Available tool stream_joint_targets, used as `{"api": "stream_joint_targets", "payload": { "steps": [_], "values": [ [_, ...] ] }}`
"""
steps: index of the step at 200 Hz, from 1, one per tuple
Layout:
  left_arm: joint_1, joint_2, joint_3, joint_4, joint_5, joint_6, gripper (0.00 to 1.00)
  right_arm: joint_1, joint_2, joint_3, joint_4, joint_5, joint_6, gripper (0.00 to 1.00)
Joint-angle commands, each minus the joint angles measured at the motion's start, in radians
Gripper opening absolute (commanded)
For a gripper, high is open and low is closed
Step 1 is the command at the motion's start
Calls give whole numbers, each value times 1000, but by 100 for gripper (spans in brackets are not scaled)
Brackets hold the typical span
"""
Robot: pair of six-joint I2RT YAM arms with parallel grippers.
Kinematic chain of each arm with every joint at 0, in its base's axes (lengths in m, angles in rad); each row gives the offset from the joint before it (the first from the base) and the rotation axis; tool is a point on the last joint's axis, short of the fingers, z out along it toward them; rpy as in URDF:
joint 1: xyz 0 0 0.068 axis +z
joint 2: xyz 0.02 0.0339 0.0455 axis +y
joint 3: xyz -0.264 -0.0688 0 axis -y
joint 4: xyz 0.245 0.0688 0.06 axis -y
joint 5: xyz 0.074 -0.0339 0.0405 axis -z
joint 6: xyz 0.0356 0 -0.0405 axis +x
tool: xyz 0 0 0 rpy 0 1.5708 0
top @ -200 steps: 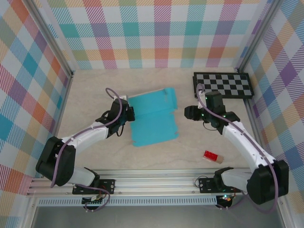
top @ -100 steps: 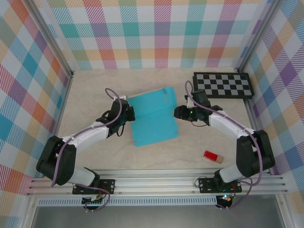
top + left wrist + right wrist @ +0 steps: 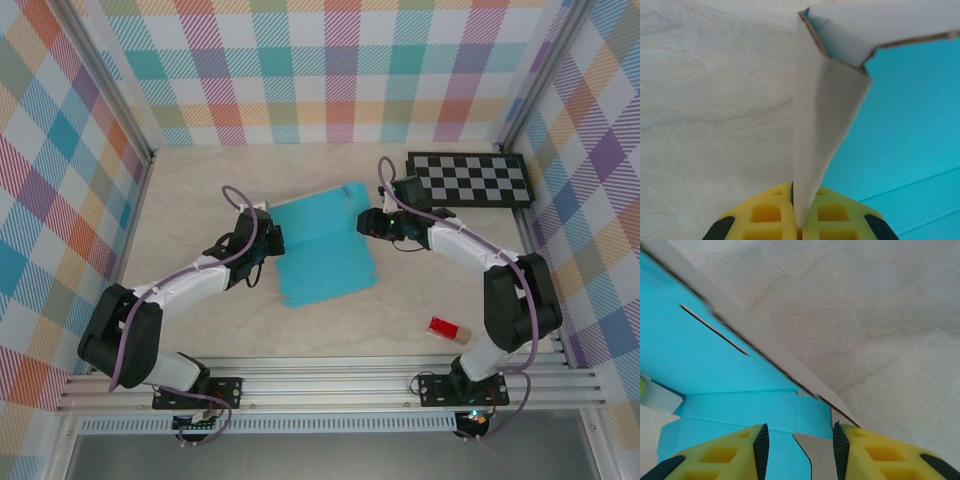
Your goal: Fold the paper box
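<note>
1. Overhead view: the paper box (image 3: 322,250) lies teal face up near the middle of the table (image 3: 190,190), between the two arms. The left gripper (image 3: 268,240) is at its left edge and the right gripper (image 3: 368,222) at its upper right corner.
2. Left wrist view: the left gripper (image 3: 797,227) is clamped on a white flap of the paper box (image 3: 825,125), folded up from the teal panel. The overhead view does not resolve this grip.
3. Right wrist view: the right gripper (image 3: 800,440) has its jaws apart. A raised edge of the paper box (image 3: 715,340) runs diagonally down to the gap, and nothing is pinched there.
4. Surface: a pale, marble-patterned table. A checkerboard (image 3: 468,180) lies at the far right and a red block (image 3: 447,329) at the near right, both clear of the box.
5. Room: plaid walls (image 3: 330,70) on three sides, with an aluminium frame (image 3: 330,385) at the near edge.
</note>
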Motion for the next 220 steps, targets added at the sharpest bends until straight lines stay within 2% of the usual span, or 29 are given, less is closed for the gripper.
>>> {"api": "stream_joint_targets", "payload": {
  "steps": [1, 34, 66, 103, 220],
  "values": [
    [10, 8, 11, 21, 14, -18, 0, 30, 20, 38, 8, -15, -17, 40],
    [10, 13, 14, 22, 21, -22, 0, 53, 34, 55, -4, 6, -26, 41],
    [10, 13, 22, 0, 19, -8, 0, 52, 23, 54, -47, 116, -99, 43],
    [10, 3, 16, -9, 26, 3, 0, 46, 38, 83, -125, 185, -173, 45],
    [10, 10, 35, -8, 56, 3, 0, 43, 117, 122, -127, 110, -151, 44]
  ]
}}
